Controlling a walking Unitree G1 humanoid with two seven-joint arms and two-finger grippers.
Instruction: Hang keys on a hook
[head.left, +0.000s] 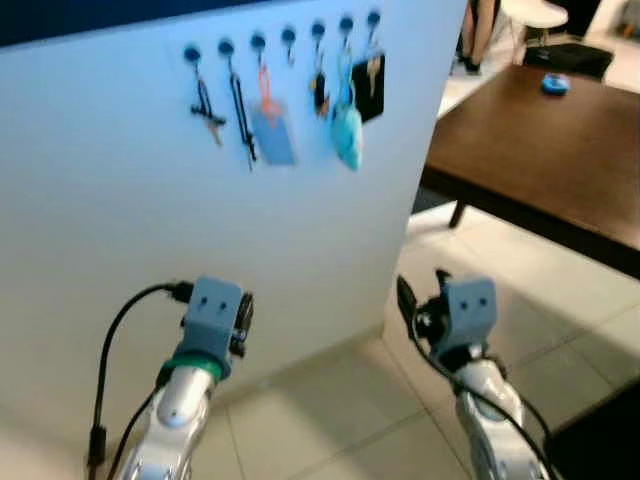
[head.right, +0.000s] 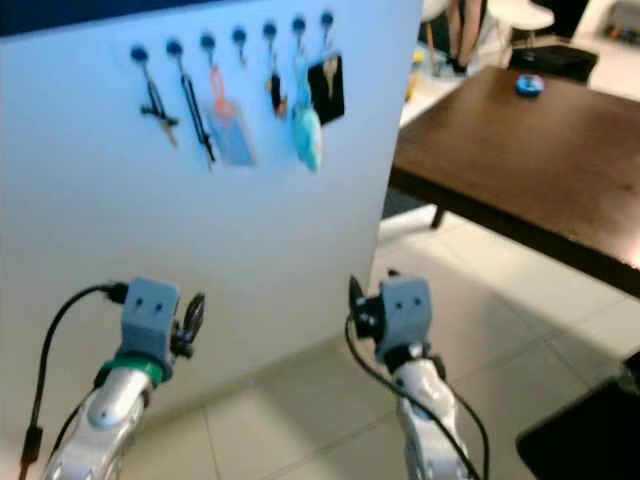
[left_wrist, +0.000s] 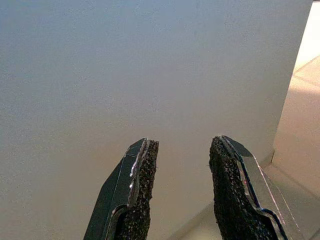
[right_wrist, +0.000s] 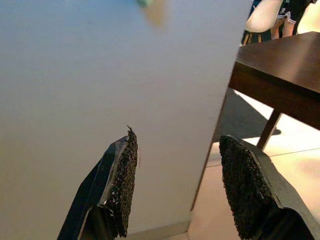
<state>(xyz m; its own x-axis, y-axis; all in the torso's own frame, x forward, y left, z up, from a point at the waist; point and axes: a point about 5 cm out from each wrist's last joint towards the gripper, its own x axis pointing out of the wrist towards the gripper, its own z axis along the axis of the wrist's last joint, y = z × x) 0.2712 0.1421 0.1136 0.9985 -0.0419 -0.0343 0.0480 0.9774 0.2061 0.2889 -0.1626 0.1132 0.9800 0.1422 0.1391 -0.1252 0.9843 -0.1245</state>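
Here I face a white wall panel (head.left: 150, 200) with a row of blue hooks (head.left: 257, 42) along its top edge. Most hooks carry something: a dark set of keys (head.left: 208, 112) hangs from the hook nearest the panel's left end, a long black strap (head.left: 243, 125) from the next, then an orange lanyard with a pale blue card (head.left: 273, 130), a small dark fob (head.left: 320, 92), a light blue plush charm (head.left: 347, 135), and a black tag (head.left: 368, 88) nearest the panel's right edge. The blur keeps me from telling finer detail on any of them.

My left gripper (left_wrist: 180, 185) is raised low in front of the panel, well below the hooks, its two black fingers parted with a clear gap and nothing between the rough pads (left_wrist: 145, 185). My right gripper (right_wrist: 182, 185) sits near the panel's right edge at about the same height, its fingers spread wider still and likewise holding nothing.

Beyond the panel's right edge stands a dark wooden table (head.left: 540, 150), with a small blue object (head.left: 555, 84) near its far edge. Pale floor tiles (head.left: 330, 420) run beneath both arms.
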